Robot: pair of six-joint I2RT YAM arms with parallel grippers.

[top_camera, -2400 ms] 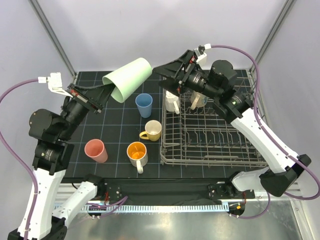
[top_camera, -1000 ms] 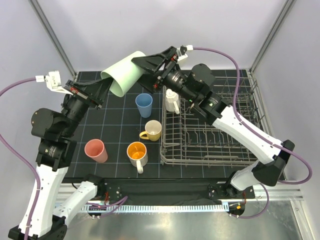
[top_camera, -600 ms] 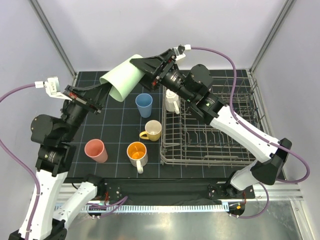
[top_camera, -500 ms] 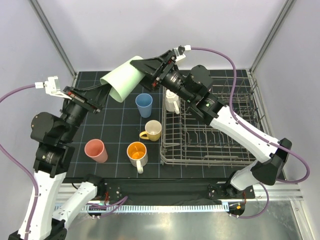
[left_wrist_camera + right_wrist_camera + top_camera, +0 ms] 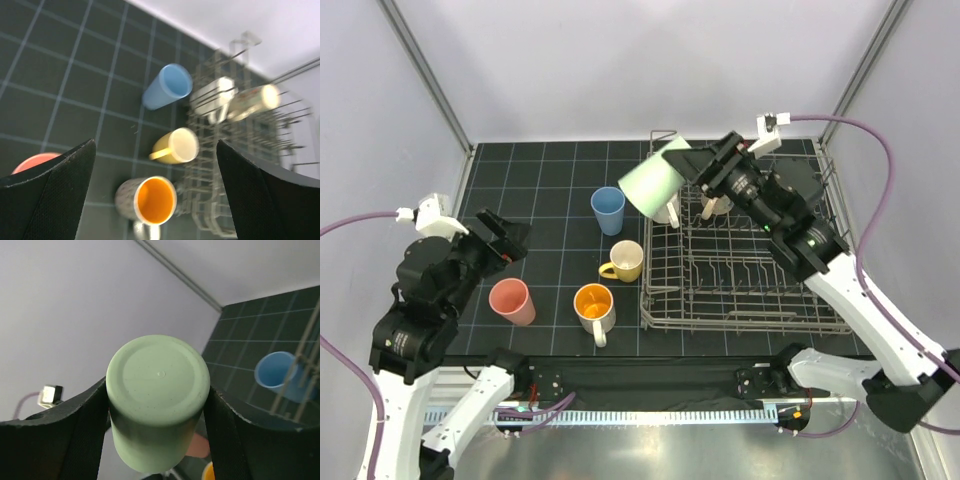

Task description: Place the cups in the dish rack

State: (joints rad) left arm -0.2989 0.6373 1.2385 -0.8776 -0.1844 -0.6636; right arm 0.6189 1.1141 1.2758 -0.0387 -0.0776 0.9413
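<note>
handover done — the pale green cup [image 5: 655, 183], a moment ago pinched by both arms above the far left of the table [image 5: 540, 200], is now carried by the right hand [image 5: 692, 162] alone, fingers clamped on either side of its base end. left hand [image 5: 500, 235] has let go and drawn back toward its own base, jaws spread, nothing between them. the cup now hangs over the far-left corner of the dish rack [image 5: 740, 325], above the white mug [image 5: 665, 210] already racked there, so placing looks like the next step. long axis runs on the slant along the hand's reach: closed base up and back toward the wrist, open mouth down and toward the blue cup [image 5: 608, 208] — not yet mouth-down enough for the tines.
</note>
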